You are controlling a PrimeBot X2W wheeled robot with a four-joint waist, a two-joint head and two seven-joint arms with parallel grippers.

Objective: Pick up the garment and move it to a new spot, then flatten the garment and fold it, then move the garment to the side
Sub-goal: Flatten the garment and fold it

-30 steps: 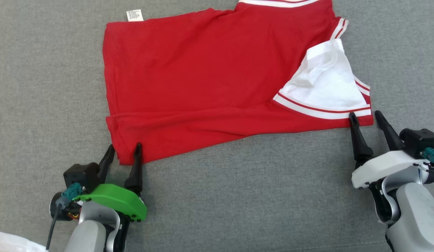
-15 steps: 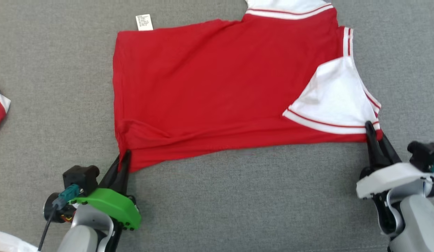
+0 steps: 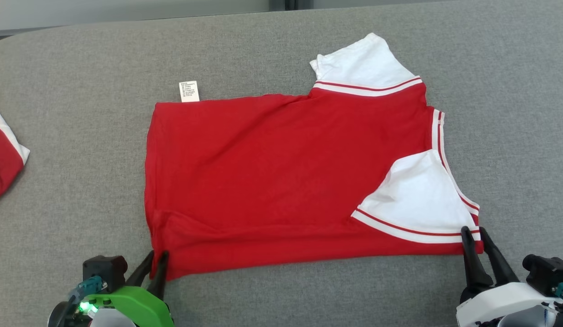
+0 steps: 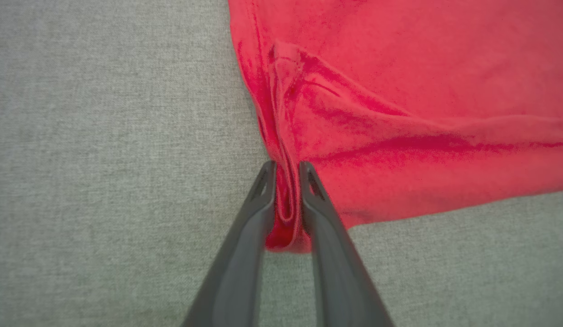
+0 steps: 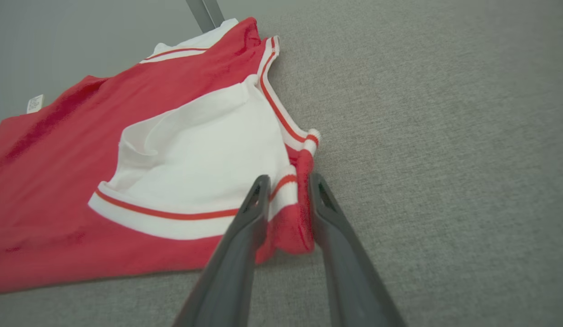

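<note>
The garment is a red shirt with white sleeves and red-and-white trim, lying folded on the grey surface. My left gripper is shut on its near left corner; in the left wrist view the red cloth is pinched between the left gripper fingers. My right gripper is shut on the near right corner by the striped hem; the right wrist view shows the red corner bunched inside the right gripper. A white label sticks out at the far left edge.
Another red-and-white cloth lies at the left edge of the grey padded surface. The surface's far edge runs along the top, with a pale wall behind it.
Both grippers have closed on the garment's near corners. The head camera has tilted, so the whole shirt and the surface's far edge now show. The garment appears drawn toward me.
</note>
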